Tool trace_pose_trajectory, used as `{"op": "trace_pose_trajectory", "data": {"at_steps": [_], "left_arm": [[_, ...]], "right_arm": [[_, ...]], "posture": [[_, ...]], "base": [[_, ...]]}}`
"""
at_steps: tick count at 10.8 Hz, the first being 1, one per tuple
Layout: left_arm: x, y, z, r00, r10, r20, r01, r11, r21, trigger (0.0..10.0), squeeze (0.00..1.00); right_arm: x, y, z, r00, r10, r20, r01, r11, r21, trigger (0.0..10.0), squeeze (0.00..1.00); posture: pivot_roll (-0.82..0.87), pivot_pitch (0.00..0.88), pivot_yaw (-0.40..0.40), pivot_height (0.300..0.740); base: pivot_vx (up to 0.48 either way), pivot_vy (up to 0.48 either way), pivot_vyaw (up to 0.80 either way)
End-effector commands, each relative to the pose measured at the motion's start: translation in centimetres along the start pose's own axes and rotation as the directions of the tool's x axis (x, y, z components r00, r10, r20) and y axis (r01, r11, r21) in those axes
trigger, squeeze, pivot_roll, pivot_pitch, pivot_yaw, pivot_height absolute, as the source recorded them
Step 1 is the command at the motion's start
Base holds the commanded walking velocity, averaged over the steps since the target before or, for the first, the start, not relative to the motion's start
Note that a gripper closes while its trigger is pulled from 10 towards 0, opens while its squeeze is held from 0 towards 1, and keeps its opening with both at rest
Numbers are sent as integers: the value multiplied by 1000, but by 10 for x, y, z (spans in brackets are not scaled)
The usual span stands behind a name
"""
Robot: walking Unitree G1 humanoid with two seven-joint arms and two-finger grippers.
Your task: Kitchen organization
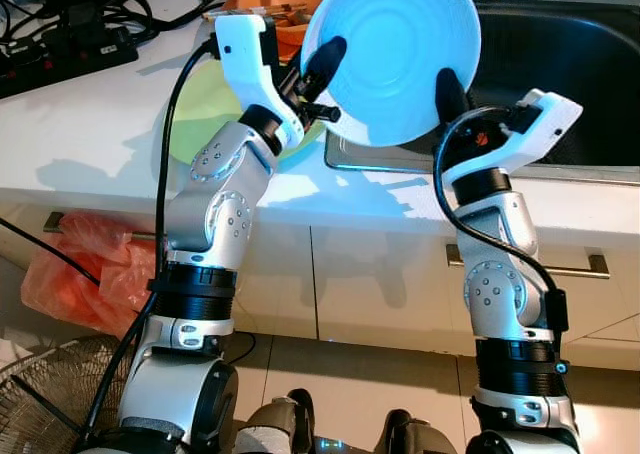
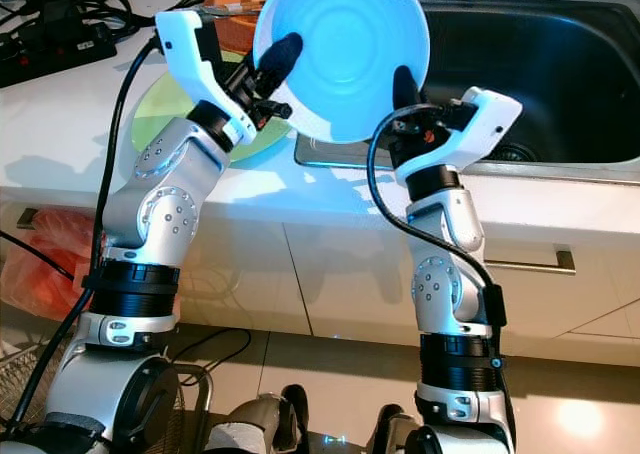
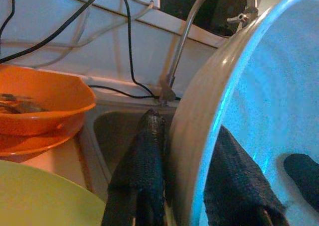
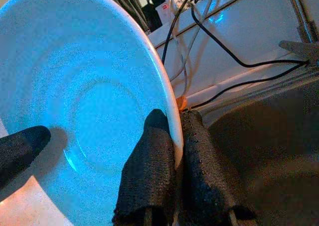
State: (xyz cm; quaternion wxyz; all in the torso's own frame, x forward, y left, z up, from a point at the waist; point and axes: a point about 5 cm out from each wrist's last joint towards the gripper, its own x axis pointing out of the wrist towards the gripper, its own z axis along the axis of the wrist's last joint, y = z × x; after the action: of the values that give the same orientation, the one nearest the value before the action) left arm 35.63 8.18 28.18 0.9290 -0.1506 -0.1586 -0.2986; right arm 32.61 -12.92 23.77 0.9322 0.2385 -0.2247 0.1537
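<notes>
A pale blue plate (image 1: 395, 54) is held tilted on edge above the counter, where it meets the sink's near left corner. My left gripper (image 1: 322, 69) is shut on the plate's left rim, one black finger on the face and one behind. In the left wrist view the rim (image 3: 199, 136) runs between those two fingers. My right gripper (image 1: 450, 92) is shut on the opposite rim. The right wrist view has one finger (image 4: 149, 156) on the plate's face (image 4: 84, 86) and the other behind the edge.
A dark steel sink (image 1: 570, 64) with a faucet (image 3: 199, 37) lies to the right. Stacked orange bowls (image 1: 270, 4) and a green plate (image 1: 205, 114) sit on the white counter behind my left arm. Cables and a power strip (image 1: 60, 49) lie at far left. An orange bag (image 1: 85, 274) hangs from a cabinet handle and a fan (image 1: 45, 399) is on the floor.
</notes>
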Motion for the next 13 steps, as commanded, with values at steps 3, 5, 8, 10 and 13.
{"op": "trace_pose_trajectory", "data": {"at_steps": [3, 5, 8, 10, 13], "left_arm": [[-1, -4, 2, 1000, -22, -1, 22, 998, 57, 10000, 0], [-3, -4, 0, 1000, -17, -11, 17, 997, 71, 10000, 0], [-7, -1, -8, 998, -2, -62, 11, 989, 146, 10000, 0], [-11, -6, -20, 993, -28, -118, 51, 979, 197, 10000, 0], [-22, -10, -32, 981, -74, -181, 108, 977, 186, 10000, 0]], "right_arm": [[3, -5, 5, 998, -59, 20, 59, 998, -4, 0, 0], [5, -16, 9, 989, -139, 47, 140, 990, -21, 0, 0], [6, -27, 18, 970, -223, 99, 228, 973, -46, 0, 0], [7, -35, 22, 955, -272, 118, 281, 957, -77, 0, 0], [13, -42, 27, 946, -290, 141, 309, 940, -142, 0, 0]], "posture": [[84, 182, 79, 740], [85, 185, 77, 740], [85, 188, 77, 740], [86, 187, 77, 740], [92, 186, 75, 740]], "base": [[0, 0, 0], [0, 0, 0], [0, 0, 0], [0, 0, 0], [0, 0, 0]]}}
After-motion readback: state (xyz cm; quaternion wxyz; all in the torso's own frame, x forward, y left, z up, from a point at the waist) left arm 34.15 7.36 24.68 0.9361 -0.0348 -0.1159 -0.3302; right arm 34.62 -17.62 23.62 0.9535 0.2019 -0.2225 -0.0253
